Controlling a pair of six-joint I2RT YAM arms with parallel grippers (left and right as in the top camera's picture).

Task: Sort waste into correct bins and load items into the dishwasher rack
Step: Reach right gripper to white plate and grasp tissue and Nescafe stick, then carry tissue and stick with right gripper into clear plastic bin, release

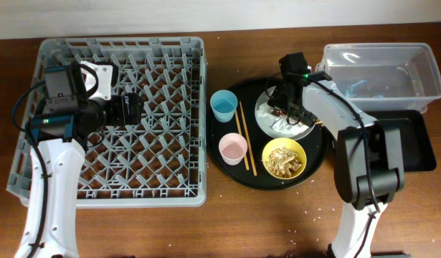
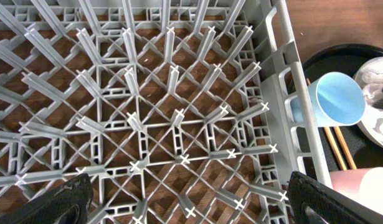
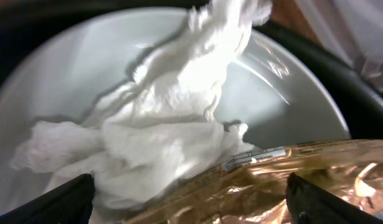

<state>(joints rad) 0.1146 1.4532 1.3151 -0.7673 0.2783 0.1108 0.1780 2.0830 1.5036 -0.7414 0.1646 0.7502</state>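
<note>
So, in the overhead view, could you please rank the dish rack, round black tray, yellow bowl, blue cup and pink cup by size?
Dish rack
Round black tray
Yellow bowl
Blue cup and pink cup: about alike, unranked.

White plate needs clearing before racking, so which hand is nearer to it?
Right. The right hand hovers just over the white plate, above its napkin and wrapper; the left hand is far off, over the dishwasher rack.
</note>
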